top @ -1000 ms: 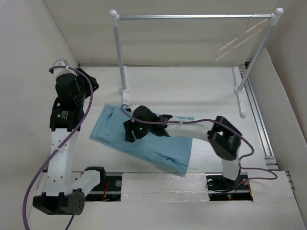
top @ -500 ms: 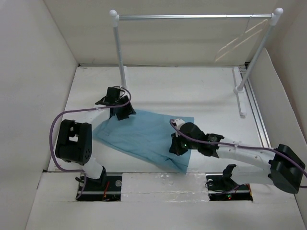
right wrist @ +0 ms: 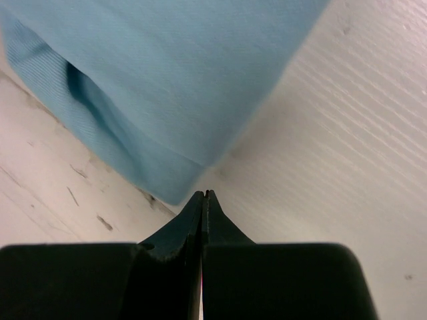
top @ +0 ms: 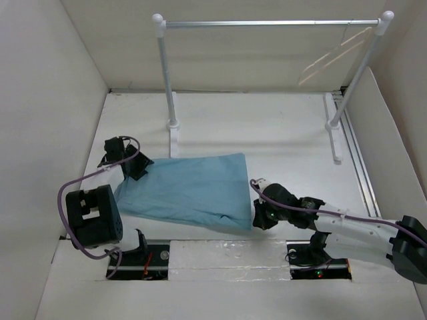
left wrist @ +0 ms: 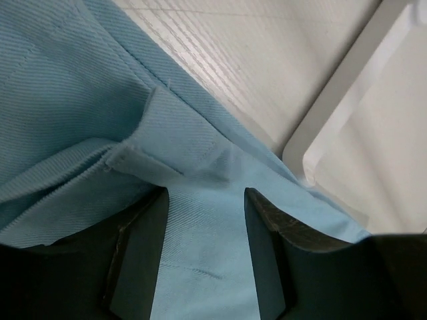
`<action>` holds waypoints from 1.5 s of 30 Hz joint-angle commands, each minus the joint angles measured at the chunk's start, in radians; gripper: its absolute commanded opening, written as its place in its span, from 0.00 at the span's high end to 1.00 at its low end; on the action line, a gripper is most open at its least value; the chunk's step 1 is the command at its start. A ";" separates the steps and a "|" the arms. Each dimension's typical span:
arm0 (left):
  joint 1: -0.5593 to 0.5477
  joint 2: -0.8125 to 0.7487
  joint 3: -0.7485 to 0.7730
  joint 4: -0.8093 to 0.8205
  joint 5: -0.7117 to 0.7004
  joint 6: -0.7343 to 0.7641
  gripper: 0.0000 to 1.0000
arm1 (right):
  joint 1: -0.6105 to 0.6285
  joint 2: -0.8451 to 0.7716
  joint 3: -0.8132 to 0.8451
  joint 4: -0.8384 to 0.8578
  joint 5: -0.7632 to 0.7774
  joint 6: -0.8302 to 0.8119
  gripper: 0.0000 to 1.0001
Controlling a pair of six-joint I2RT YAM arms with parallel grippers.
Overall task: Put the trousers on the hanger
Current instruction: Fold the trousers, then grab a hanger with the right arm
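Trousers (top: 187, 190) flat on table (top: 267, 127).
My L fingers (left wrist: 143, 247) parted over cloth, 10 o'clock corner; R fingers (right wrist: 190, 220) clenched empty, 4 o'clock corner.

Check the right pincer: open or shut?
Shut. The right pincer shows its fingers pressed together, no gap, no fabric between; the trousers end just beyond the tips.

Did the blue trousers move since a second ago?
Yes. The trousers slid left, further from the rail's right foot, and turned a little.
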 commanded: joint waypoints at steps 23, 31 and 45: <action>-1.167 -0.068 0.525 -0.161 -0.508 0.086 0.74 | -0.994 0.315 1.417 -0.143 -0.256 -0.192 0.34; -1.367 -0.157 0.363 -0.142 -0.571 -0.009 0.50 | -1.198 0.426 1.309 0.256 -0.479 0.209 0.16; -1.367 -0.139 0.319 -0.124 -0.523 -0.020 0.51 | -1.164 0.499 1.124 0.483 -0.430 0.402 0.21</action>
